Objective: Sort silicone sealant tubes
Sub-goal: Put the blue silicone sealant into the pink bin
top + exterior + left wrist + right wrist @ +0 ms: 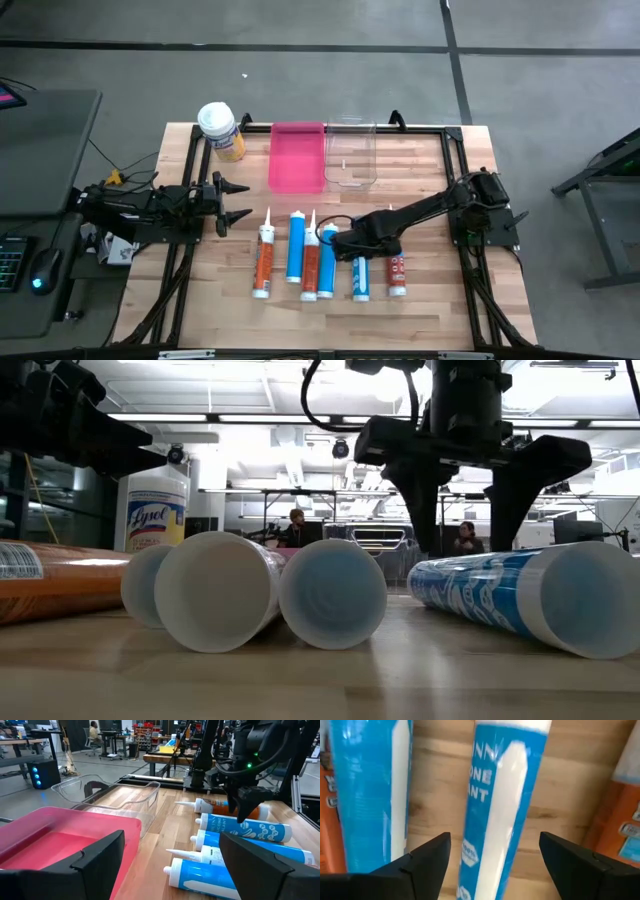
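Observation:
Six sealant tubes lie side by side on the wooden table, nozzles toward the far edge. From left they are orange (pixel 263 262), blue (pixel 296 247), orange (pixel 311 264), blue (pixel 328 258), blue (pixel 360 278) and orange (pixel 397 272). My right gripper (pixel 343 242) is open and points down over the far part of the fifth tube, the blue one (pixel 500 805). Its fingers stand on either side of that tube without touching it; in the low view the gripper (pixel 468 530) hangs just above the tube (pixel 520 595). My left gripper (pixel 243 200) waits open at the table's left.
A pink bin (pixel 297 155) and a clear bin (pixel 350 155) stand side by side at the far edge. A yellow jar with a white lid (pixel 222 130) stands at the far left corner. People sit in the room behind the table.

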`<state>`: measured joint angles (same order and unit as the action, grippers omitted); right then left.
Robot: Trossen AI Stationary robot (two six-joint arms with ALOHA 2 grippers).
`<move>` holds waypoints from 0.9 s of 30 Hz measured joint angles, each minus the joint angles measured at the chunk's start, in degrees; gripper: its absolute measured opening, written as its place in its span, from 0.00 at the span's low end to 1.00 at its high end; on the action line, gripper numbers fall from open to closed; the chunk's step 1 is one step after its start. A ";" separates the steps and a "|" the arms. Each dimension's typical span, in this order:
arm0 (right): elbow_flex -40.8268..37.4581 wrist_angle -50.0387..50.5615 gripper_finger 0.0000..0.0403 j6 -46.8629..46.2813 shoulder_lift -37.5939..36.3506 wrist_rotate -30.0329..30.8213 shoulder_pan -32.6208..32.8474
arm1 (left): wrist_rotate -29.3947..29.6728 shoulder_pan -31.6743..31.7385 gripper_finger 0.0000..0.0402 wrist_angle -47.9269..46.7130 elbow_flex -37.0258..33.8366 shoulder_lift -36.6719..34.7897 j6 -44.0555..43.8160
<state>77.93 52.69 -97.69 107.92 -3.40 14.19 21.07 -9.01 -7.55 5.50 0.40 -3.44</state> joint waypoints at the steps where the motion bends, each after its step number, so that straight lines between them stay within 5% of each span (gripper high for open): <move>1: 0.00 -0.05 0.75 -0.02 0.14 -0.51 -0.27 | 0.00 0.01 0.79 0.02 0.00 0.00 0.00; 27: 0.20 -4.19 0.75 0.22 9.15 -5.14 -3.38 | -0.01 -0.01 0.79 0.02 0.00 0.00 0.00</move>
<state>78.13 48.51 -97.47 117.06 -8.54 10.81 21.06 -9.02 -7.53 5.50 0.40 -3.44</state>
